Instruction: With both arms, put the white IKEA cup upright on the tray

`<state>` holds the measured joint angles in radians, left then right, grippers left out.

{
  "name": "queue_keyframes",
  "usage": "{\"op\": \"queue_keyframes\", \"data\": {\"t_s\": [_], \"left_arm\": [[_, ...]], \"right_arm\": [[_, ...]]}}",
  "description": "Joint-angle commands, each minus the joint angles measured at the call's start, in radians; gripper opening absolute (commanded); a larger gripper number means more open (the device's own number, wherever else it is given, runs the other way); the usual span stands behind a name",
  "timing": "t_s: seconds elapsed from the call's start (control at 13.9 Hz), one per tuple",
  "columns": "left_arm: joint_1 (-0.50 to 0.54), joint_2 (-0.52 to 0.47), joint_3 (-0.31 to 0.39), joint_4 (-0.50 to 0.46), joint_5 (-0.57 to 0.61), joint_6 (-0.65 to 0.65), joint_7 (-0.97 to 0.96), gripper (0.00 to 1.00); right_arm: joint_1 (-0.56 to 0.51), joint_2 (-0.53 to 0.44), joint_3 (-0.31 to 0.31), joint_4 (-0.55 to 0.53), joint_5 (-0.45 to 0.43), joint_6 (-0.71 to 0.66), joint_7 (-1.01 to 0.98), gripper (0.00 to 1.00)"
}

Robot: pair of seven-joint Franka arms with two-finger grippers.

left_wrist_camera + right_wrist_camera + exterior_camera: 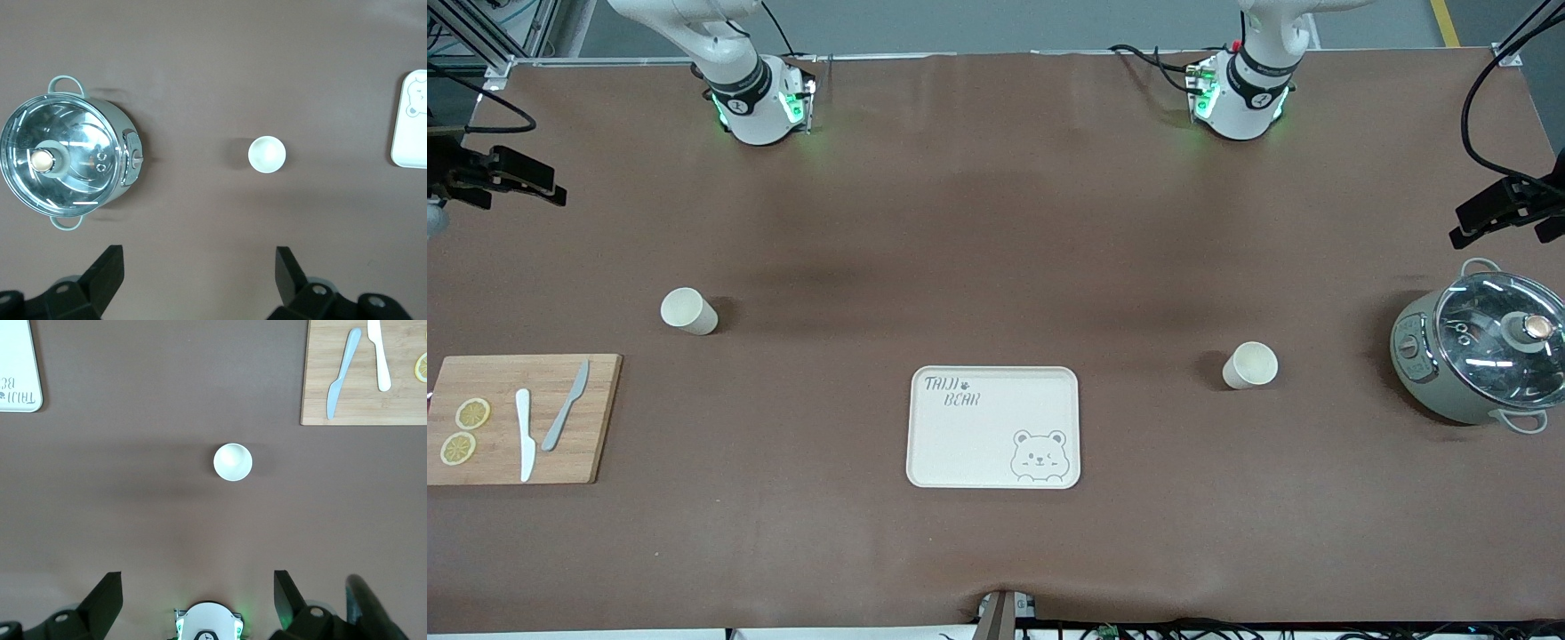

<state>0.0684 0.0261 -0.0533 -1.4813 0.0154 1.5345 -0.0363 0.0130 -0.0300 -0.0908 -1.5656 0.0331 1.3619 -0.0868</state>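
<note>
Front view | tray (993, 428) bare, central for both arms | two white cups (689, 311) (1249, 365) upright, one per side | left tool (193, 277), right tool (193, 597) high, fingers apart, ready to descend

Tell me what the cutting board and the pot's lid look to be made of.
Cutting board: light wood, perhaps bamboo, going by its tan colour and visible grain, matte. Pot lid: seemingly clear glass with a metal rim, since it shows bright reflections.

I saw the tray (993, 427) on the tabletop (996, 222) between two cups (688, 311) (1249, 365), both standing farther from the front camera.
</note>
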Motion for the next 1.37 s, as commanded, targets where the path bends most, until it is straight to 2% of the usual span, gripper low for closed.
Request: {"op": "queue_keyframes", "data": {"t_s": [0.0,0.65,0.79,1.01,1.15,1.3], "left_arm": [[0.004,-0.012,-0.01,-0.002,-0.003,-0.016,0.007,1.0],[-0.005,0.049,-0.013,-0.001,-0.003,-0.016,0.013,1.0],[-0.016,0.054,-0.031,-0.005,-0.008,-0.016,-0.003,1.0],[-0.016,0.093,-0.039,-0.016,-0.009,-0.013,-0.008,1.0],[-0.018,0.115,-0.039,-0.052,-0.008,0.016,-0.008,1.0],[-0.016,0.101,-0.04,-0.147,-0.015,0.122,-0.008,1.0]], "right_arm": [[-0.019,-0.021,0.01,-0.019,0.022,-0.003,-0.008,1.0],[-0.028,-0.018,0.008,-0.016,0.027,-0.012,-0.008,1.0],[-0.028,-0.016,0.008,-0.011,0.03,-0.009,-0.007,1.0],[-0.041,0.039,0.005,0.019,0.051,-0.009,-0.004,1.0],[-0.057,0.068,0.006,0.058,0.065,-0.017,-0.005,1.0],[-0.073,0.071,0.008,0.056,0.067,-0.015,-0.004,1.0]]}}
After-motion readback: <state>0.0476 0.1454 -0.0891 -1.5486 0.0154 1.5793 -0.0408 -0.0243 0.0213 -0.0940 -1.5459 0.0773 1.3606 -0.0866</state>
